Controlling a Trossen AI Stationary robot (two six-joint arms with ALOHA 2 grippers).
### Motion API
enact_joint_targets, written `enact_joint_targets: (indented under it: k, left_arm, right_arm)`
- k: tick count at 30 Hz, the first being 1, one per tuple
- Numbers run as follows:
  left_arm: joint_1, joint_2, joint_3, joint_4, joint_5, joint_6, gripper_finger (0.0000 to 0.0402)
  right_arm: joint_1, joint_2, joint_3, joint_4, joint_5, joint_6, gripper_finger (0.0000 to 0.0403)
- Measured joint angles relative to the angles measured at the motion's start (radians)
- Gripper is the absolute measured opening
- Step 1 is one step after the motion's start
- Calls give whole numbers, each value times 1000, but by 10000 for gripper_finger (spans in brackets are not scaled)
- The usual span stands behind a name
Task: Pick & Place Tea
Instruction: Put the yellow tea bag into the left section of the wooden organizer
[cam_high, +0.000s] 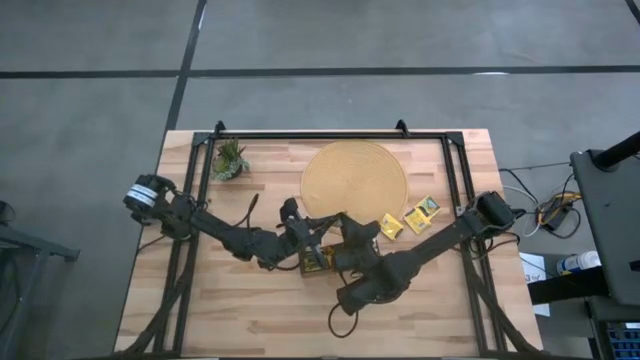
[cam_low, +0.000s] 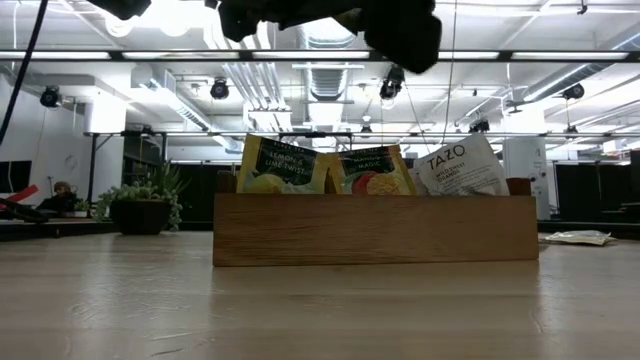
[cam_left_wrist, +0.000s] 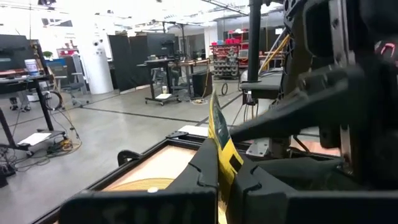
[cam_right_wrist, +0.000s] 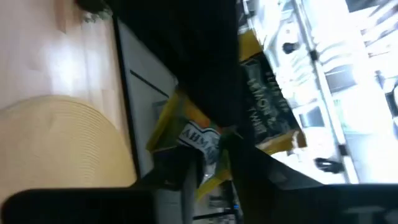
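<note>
Left tool (cam_left_wrist: 219, 177) pinches a yellow paper tea sachet (cam_left_wrist: 222, 149) edge-on above the brown wooden tray (cam_low: 375, 229). Right tool (cam_high: 335, 250) crowds beside it; its finger state is unclear.

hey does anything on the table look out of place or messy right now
Three yellow tea sachets lie loose on the table beside the round mat, apart from the wooden tray where other sachets stand upright. Both grippers crowd over that tray; the left gripper pinches a yellow sachet.
</note>
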Motion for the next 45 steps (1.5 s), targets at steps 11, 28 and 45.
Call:
enact_joint_targets:
  k: [11,28,45]
  left_arm:
    - [-18,-4,-1,-5,-41,70,0]
    - [-54,-111,-24,-302,-14,-87,0]
    - [-207,-105,-69,-360,166,-213,0]
  right_arm:
    - [27,-96,5,-82,-125,70,180]
    - [45,-135,-7,-256,-135,149,192]
    - [149,-478,-230,-563,34,954,192]
